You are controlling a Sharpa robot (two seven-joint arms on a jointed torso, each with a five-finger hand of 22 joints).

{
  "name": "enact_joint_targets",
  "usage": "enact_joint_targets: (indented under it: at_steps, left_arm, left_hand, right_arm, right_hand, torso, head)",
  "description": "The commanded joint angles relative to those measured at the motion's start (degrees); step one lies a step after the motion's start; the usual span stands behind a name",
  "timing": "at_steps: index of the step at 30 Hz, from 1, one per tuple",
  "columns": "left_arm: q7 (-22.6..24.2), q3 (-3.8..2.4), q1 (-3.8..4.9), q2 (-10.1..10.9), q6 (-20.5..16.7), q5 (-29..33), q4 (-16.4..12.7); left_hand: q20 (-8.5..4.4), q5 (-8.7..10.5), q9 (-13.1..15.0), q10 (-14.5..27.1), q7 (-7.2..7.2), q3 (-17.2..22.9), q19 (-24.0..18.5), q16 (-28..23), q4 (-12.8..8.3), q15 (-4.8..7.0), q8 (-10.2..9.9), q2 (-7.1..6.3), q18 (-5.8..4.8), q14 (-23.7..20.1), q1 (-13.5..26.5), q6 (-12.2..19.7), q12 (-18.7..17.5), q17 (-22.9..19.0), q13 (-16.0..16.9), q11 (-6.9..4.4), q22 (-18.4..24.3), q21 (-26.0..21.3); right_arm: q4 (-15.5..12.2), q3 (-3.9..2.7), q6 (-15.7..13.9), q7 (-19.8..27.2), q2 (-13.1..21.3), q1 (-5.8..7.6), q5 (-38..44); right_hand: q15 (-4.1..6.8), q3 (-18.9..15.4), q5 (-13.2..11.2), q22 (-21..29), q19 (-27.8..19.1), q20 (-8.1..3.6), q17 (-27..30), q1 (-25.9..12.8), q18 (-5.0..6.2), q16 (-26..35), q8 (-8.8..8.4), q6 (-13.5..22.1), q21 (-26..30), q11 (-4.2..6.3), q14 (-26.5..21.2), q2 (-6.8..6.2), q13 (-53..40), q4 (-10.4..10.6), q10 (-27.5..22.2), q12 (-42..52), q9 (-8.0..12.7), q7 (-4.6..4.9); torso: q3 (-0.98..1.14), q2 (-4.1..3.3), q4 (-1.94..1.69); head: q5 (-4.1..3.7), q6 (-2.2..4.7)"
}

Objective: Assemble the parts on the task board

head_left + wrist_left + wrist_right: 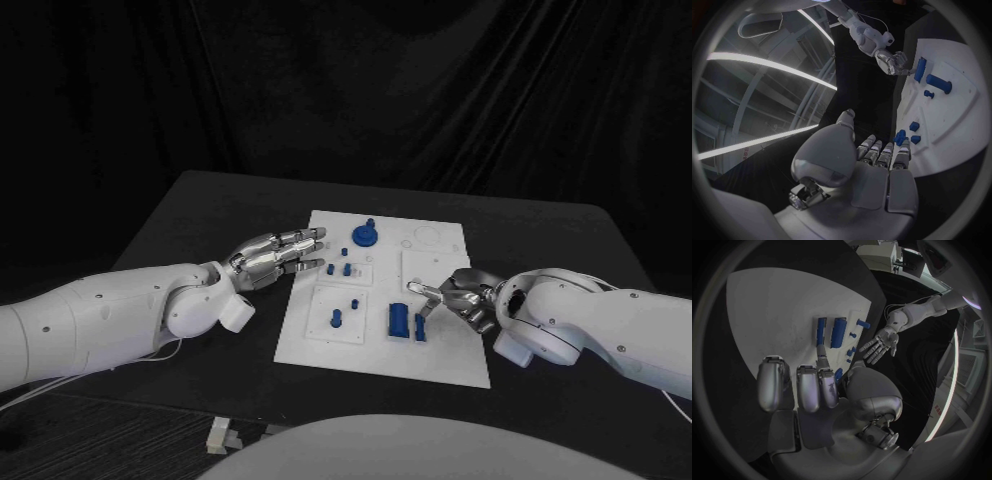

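Note:
The white task board (433, 355) lies mid-table. On it are a round blue part (366, 236), four small pegs (342, 268), a taller peg (338, 319), a blue cylinder (397, 319) and a slim blue piece (421, 327). My left hand (274, 253) hovers at the board's left edge, fingers stretched out and holding nothing; its fingertips (904, 145) lie close to the small blue pegs (914, 126). My right hand (450, 298) is over the board's right half, fingers curled and empty. One of its fingertips (821, 354) reaches toward the slim piece (821, 330), beside the cylinder (838, 332).
The board has empty recesses and outlines at its back right (428, 238). Black table (202, 215) surrounds the board on every side, with a dark curtain behind. A small white block (216, 435) lies off the table's front edge.

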State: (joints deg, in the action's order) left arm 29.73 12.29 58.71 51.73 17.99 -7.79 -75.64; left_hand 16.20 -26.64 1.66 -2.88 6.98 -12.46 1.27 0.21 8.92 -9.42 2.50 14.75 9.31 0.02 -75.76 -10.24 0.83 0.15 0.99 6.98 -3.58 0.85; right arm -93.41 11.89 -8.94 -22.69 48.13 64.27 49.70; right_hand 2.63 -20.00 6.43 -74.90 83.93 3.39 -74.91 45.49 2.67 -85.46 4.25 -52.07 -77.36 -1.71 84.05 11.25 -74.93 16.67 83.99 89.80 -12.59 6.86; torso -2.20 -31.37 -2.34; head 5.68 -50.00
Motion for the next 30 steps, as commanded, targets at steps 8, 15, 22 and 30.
enact_joint_targets:
  at_steps: [8, 15, 22, 30]
  left_arm:
    - [1.2, -0.05, -0.17, 0.0, 0.7, 0.4, -0.1]
    - [3.1, -0.06, -0.19, 0.7, -0.2, 0.4, -0.8]
    - [8.1, -0.08, -0.16, 2.6, -3.6, 0.4, -3.1]
    - [18.6, -0.1, 0.06, 3.6, -9.9, 0.3, -7.0]
  left_hand:
    - [0.16, -0.33, 0.0, -0.1, 0.42, 0.1, 0.4, 0.0, -0.4, 0.15, 0.2, 0.59, 1.04, 0.1, 0.1, 0.0, 0.2, -0.1, 0.1, 0.25, -0.1, 0.3]
    - [0.2, -0.3, 0.1, -0.4, 0.33, -0.1, 0.6, 0.2, -0.6, -0.18, 0.5, 0.33, 1.07, 0.2, 0.3, -0.6, 0.3, 0.0, 0.2, 0.06, -0.4, 0.5]
    - [0.22, -0.23, 0.3, -1.3, 0.49, -0.6, 1.1, 0.6, -0.8, 0.1, 1.1, -0.36, 1.1, 0.4, 0.4, -2.3, 0.6, 0.1, 0.4, -0.12, -0.9, 0.8]
    - [-3.41, 2.12, 0.8, -5.2, -1.0, -2.1, 1.5, 0.9, 5.4, 4.41, 3.0, -2.78, 1.2, 1.0, -2.5, -10.1, 1.2, 0.3, 0.6, -2.4, -0.9, 1.2]
  right_arm:
    - [-0.4, 0.05, -1.4, 0.1, 0.6, -0.21, 2.7]
    - [-1.7, 0.04, -9.9, 5.2, 2.6, 0.05, 2.1]
    - [-3.8, 0.03, -24.5, 21.9, 5.7, 3.26, -6.6]
    - [-3.0, 0.04, -31.2, 50.2, 7.0, 5.02, -26.2]
  right_hand:
    - [-0.13, -1.4, -0.1, -10.9, 1.4, 0.27, -2.1, 0.6, 0.52, 0.4, -0.18, 0.9, 0.2, 0.14, 3.6, 0.36, -15.1, 0.0, 6.0, 0.2, 1.2, -0.24]
    - [0.15, -2.9, 0.2, -10.7, 1.2, 0.04, 0.1, 0.3, 0.67, 1.3, 2.32, -3.9, 0.8, 0.48, 3.2, 1.05, -15.1, -0.1, 6.0, 0.2, 1.4, -1.03]
    - [2.1, -4.6, 2.9, -7.4, -2.2, -1.57, 16.4, 1.8, 2.5, 10.3, 6.43, -11.7, 9.9, 2.89, -0.4, 2.09, -13.9, -0.1, 5.3, -0.7, 0.0, -3.51]
    - [1.04, -5.9, 5.6, 11.4, -14.6, -0.59, 49.7, 7.9, 7.59, 42.8, 9.45, -12.0, 49.3, 2.35, -7.7, 3.44, 28.8, 0.1, -13.1, -44.2, -1.3, -3.22]
  torso:
    - [0.0, 0.0, -0.01]
    - [0.0, 0.01, -0.01]
    - [0.0, 0.04, -0.01]
    - [0.03, 0.18, 0.08]
  head:
    - [0.09, 0.0]
    - [-0.01, 0.0]
    - [-0.85, 0.0]
    - [-1.99, 0.0]
